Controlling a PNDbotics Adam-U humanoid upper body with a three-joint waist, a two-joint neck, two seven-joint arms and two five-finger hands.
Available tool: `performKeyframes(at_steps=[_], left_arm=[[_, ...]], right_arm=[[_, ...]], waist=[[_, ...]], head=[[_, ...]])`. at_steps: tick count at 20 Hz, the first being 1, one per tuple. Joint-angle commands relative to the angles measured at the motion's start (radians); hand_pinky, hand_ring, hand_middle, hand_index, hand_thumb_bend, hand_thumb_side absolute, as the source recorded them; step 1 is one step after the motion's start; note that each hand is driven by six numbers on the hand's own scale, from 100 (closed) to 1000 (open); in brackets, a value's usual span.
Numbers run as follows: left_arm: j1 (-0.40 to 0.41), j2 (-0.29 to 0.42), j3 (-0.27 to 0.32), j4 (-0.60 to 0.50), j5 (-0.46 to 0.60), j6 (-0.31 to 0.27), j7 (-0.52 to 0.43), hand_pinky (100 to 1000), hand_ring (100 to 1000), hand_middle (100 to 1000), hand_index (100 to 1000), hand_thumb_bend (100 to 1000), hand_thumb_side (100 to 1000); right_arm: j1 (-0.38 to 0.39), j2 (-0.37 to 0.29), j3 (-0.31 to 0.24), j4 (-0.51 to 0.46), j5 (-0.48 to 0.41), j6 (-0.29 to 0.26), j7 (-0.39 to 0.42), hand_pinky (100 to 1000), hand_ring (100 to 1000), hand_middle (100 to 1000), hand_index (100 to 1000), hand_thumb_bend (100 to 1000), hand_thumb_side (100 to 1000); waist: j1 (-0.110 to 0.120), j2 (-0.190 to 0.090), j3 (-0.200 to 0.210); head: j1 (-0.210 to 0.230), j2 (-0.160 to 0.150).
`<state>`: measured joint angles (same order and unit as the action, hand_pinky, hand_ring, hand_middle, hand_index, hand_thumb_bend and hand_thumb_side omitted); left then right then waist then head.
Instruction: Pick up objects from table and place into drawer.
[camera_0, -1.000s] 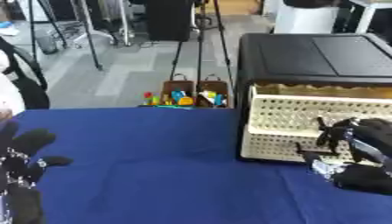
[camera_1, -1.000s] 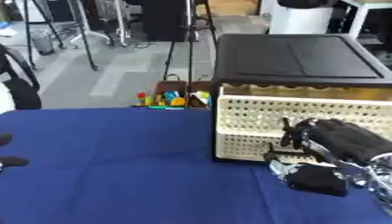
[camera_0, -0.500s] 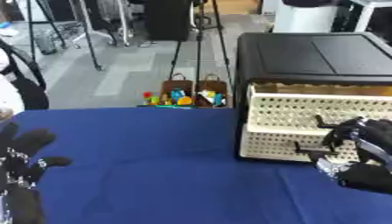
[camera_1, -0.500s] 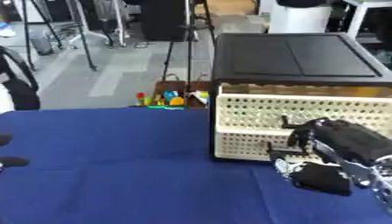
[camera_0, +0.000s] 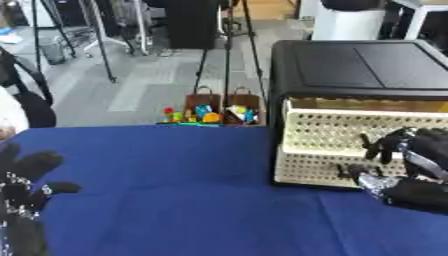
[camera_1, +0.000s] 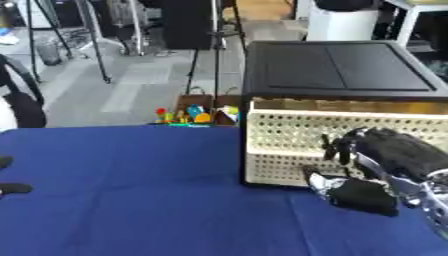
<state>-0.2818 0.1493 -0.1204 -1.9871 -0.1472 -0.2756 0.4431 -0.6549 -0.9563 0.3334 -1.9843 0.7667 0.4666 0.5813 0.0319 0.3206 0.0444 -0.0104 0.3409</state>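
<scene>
Drawer (camera_0: 367, 145) first, from the left eye: the cream perforated front stands under a black cabinet top (camera_0: 359, 67), and the upper front looks drawn out a little, showing a gap along its upper edge. The right hand (camera_0: 411, 172) is against that front, fingers curled; I cannot tell whether they hold anything. No loose objects show on the blue table (camera_0: 175, 195), so I judge the picking mostly done and only the drawer left to deal with. The left hand (camera_0: 22, 200) rests idle in the lower corner, fingers relaxed and apart.

From the right eye, the right hand (camera_1: 372, 172) touches the drawer's lower front. To its left lies wide bare cloth; on its right the frame's edge is close, leaving little room there.
</scene>
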Motion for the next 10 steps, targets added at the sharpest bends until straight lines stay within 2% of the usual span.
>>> performKeyframes(at_steps=[1,10], left_arm=[[-0.008,0.004,-0.002,-0.013,0.004,-0.003,-0.006,525,762,714,934,365,949],[-0.012,0.003,-0.003,-0.013,0.005,-0.005,-0.008,524,762,714,934,366,949]], right_arm=[[-0.025,-0.011,-0.006,0.002,0.005,-0.006,0.003,106,464,676,791,278,958],[-0.035,-0.003,0.003,0.021,0.006,-0.013,0.004,107,466,680,790,274,957]], waist=[[-0.004,-0.014,0.003],[-0.005,-0.012,0.008]], head=[[-0.002,-0.011],[-0.003,-0.016]])
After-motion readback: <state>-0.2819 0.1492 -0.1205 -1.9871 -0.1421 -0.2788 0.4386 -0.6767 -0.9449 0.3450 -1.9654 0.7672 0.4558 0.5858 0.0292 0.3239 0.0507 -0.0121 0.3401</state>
